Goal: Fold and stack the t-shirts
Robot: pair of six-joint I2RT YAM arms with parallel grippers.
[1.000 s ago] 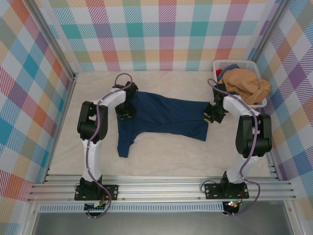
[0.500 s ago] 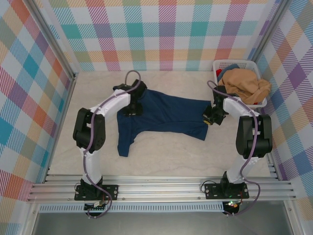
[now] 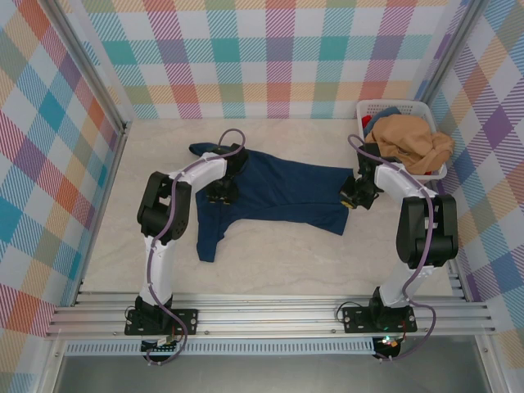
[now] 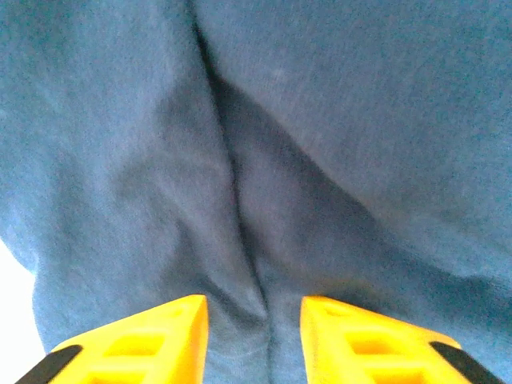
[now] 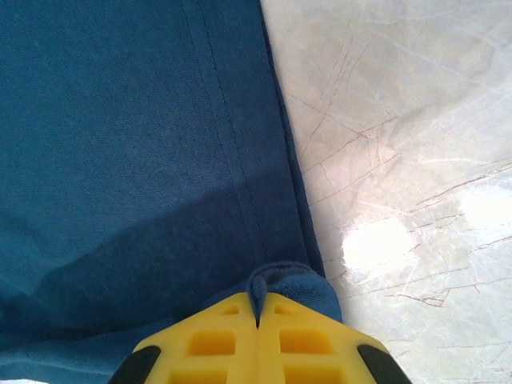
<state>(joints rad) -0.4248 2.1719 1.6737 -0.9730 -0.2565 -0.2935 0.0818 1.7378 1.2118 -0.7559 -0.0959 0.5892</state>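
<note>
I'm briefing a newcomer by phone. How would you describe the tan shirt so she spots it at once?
At the far right corner of the pale marbled table stands a white slotted plastic basket. The crumpled tan-orange cloth t-shirt heaps over its rim. Unlike the dark navy blue t-shirt spread flat mid-table, it is bunched and light-coloured.

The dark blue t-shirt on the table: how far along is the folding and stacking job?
Nothing looks folded or stacked yet. In hand: the dark navy blue cloth t-shirt lies spread on the table, the right pincer shut on its hem, the left pincer, jaws apart, over a crease. Left: folding it, then the tan-orange cloth t-shirt heaped in the white slotted plastic basket, then stacking.
</note>
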